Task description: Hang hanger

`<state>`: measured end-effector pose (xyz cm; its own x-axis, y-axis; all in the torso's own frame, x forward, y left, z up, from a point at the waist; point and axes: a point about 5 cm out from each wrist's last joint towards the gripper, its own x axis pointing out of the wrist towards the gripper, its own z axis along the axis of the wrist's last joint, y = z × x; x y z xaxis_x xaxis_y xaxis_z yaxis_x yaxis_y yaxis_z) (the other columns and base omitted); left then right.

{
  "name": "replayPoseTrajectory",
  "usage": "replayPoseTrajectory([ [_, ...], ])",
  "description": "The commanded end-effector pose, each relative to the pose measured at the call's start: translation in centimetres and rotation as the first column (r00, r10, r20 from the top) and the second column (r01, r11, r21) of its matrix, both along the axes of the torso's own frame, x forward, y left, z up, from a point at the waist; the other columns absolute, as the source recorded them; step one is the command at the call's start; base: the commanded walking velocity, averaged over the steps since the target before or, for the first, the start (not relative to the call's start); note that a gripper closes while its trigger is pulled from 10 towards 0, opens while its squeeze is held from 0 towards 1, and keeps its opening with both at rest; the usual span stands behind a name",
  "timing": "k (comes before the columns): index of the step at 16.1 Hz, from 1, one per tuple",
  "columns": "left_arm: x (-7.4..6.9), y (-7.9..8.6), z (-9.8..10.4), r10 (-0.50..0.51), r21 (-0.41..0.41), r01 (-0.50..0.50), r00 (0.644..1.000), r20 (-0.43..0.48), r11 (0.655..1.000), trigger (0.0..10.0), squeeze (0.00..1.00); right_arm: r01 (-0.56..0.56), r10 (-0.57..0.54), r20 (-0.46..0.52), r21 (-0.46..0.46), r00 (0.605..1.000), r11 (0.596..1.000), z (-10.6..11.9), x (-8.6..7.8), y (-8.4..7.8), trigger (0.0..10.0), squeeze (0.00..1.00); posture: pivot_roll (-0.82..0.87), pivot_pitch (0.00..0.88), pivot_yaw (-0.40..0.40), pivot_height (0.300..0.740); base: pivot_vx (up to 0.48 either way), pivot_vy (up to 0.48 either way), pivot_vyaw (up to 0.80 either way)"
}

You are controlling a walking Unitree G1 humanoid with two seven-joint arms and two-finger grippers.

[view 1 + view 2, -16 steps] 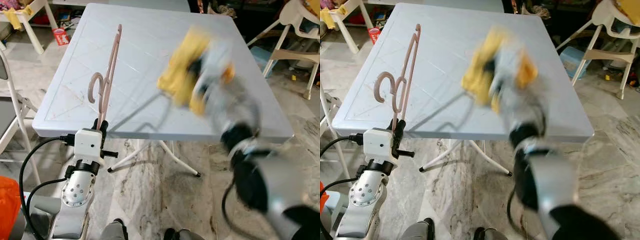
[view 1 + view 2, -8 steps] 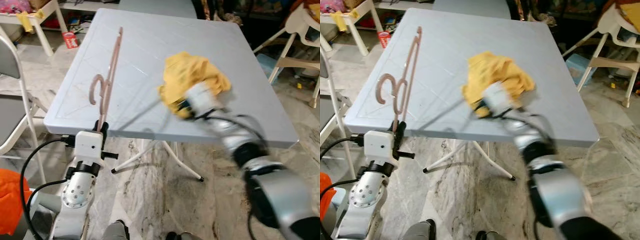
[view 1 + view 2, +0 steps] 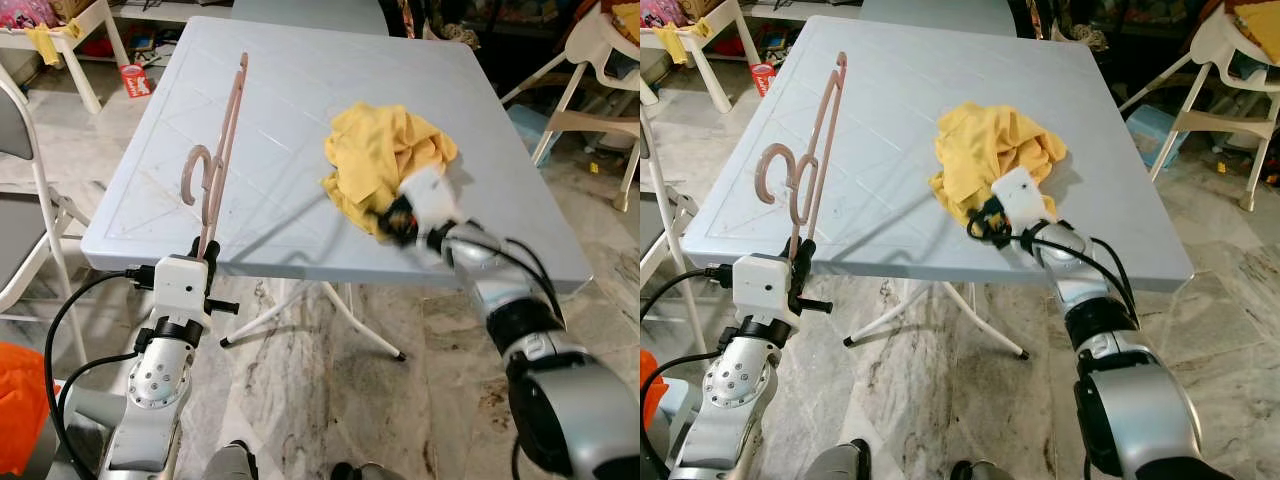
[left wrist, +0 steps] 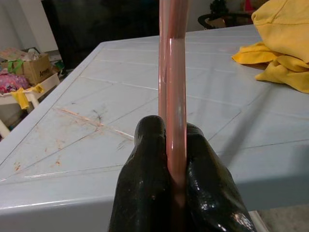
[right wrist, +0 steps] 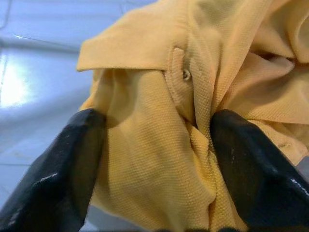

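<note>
Even daylight, soft shadows on the table (image 3: pixel 300 90), slight blur at the right end effector (image 3: pixel 392 215).

1. A pale grey-blue square table (image 3: pixel 280 130) on white folding legs stands on marbled floor (image 3: pixel 330 400)
2. A crumpled yellow shirt (image 3: pixel 385 160) lies on it, straight ahead of the right gripper (image 5: pixel 154 193), whose spread fingers straddle a fold with a button

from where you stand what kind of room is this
Probably a lived-in room of a family home, perhaps a play or storage area: a plastic folding table on a marble-patterned floor, a child's high chair at the far right, and toys and clutter at the far left.
</note>
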<state>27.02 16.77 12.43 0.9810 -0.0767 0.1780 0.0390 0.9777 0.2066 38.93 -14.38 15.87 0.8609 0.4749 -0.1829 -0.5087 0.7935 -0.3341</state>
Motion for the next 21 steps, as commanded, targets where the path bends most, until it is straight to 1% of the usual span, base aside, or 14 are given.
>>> replayPoseTrajectory([
  [1,0.1,-0.1,0.0,-0.013,0.004,0.013,1.000,0.001,1.000,10.0,0.00,-0.013,0.012,0.027,0.011,1.000,1.000,1.4,0.0,-1.3,10.0,1.00,0.12,0.128,-0.065,0.740,0.000,0.000,0.00],
  [5,0.2,-0.1,0.0,-0.014,0.002,0.014,1.000,0.002,1.000,10.0,0.00,-0.061,0.056,0.054,0.089,0.997,0.994,1.7,-1.1,-2.5,10.0,1.00,0.11,0.128,-0.067,0.740,0.000,0.000,0.00],
  [6,0.2,-0.1,0.0,-0.014,0.002,0.014,1.000,0.005,1.000,10.0,0.00,-0.039,0.026,0.090,0.140,0.996,0.989,1.8,-1.5,-2.9,10.0,1.00,0.10,0.129,-0.066,0.740,0.000,0.000,0.00],
  [8,0.2,-0.2,0.0,-0.016,0.000,0.016,1.000,0.006,1.000,10.0,0.00,0.037,-0.069,0.170,0.183,0.983,0.982,1.6,-2.0,-3.3,10.0,1.00,0.09,0.131,-0.064,0.740,0.000,0.000,0.00],
  [10,0.3,-0.5,-0.5,-0.047,-0.003,0.047,0.999,-0.018,0.999,10.0,0.00,0.166,-0.230,0.210,0.285,0.950,0.944,0.9,-2.6,-3.1,10.0,1.00,0.08,0.132,-0.058,0.740,0.000,0.000,0.00],
  [11,0.4,-0.9,-0.7,-0.092,-0.011,0.092,0.995,-0.032,0.996,10.0,0.00,0.199,-0.276,0.220,0.319,0.936,0.927,0.4,-3.1,-2.6,10.0,1.00,0.06,0.133,-0.051,0.740,0.000,0.000,0.00],
  [12,0.5,-1.2,-0.6,-0.126,-0.003,0.126,0.991,-0.031,0.992,10.0,0.00,0.210,-0.297,0.242,0.330,0.924,0.920,0.0,-3.9,-1.6,10.0,1.00,0.05,0.132,-0.047,0.740,0.000,0.000,0.00],
  [13,0.6,-1.2,-0.6,-0.130,-0.003,0.130,0.991,-0.031,0.991,10.0,0.00,0.213,-0.303,0.245,0.336,0.921,0.918,0.0,-4.0,-1.5,10.0,1.00,0.05,0.132,-0.047,0.740,0.000,0.000,0.00],
  [14,0.8,-1.2,-0.5,-0.139,0.012,0.139,0.990,-0.023,0.990,10.0,0.00,0.239,-0.345,0.244,0.375,0.907,0.895,-0.1,-4.4,-1.4,10.0,1.00,0.03,0.128,-0.043,0.740,0.000,0.000,0.00],
  [15,0.9,-1.2,-0.5,-0.140,0.020,0.140,0.990,-0.017,0.990,10.0,0.00,0.283,-0.393,0.251,0.381,0.884,0.880,-0.3,-4.7,-1.5,10.0,1.00,0.02,0.125,-0.042,0.740,0.000,0.000,0.00],
  [17,1.0,-1.1,-0.8,-0.104,0.018,0.105,0.994,-0.026,0.994,10.0,0.00,0.333,-0.447,0.249,0.391,0.859,0.858,-0.7,-5.3,-1.4,10.0,1.00,0.01,0.124,-0.041,0.740,0.000,0.000,0.00],
  [18,1.1,-1.1,-1.2,-0.089,0.012,0.090,0.995,-0.042,0.996,10.0,0.00,0.364,-0.475,0.233,0.395,0.848,0.843,-1.2,-5.8,-1.3,10.0,0.09,0.01,0.124,-0.042,0.740,0.000,0.000,0.00],
  [19,1.1,-1.2,-1.5,-0.082,-0.004,0.081,0.995,-0.053,0.997,10.0,0.00,0.382,-0.493,0.196,0.418,0.848,0.824,-1.9,-6.4,-0.8,10.0,0.00,0.01,0.125,-0.043,0.740,0.000,0.000,0.00],
  [21,1.2,-1.4,-1.6,-0.088,-0.011,0.087,0.994,-0.058,0.996,10.0,0.00,0.387,-0.485,0.149,0.425,0.861,0.818,-2.7,-6.7,0.0,10.0,0.00,0.01,0.126,-0.045,0.740,0.000,0.000,0.00],
])
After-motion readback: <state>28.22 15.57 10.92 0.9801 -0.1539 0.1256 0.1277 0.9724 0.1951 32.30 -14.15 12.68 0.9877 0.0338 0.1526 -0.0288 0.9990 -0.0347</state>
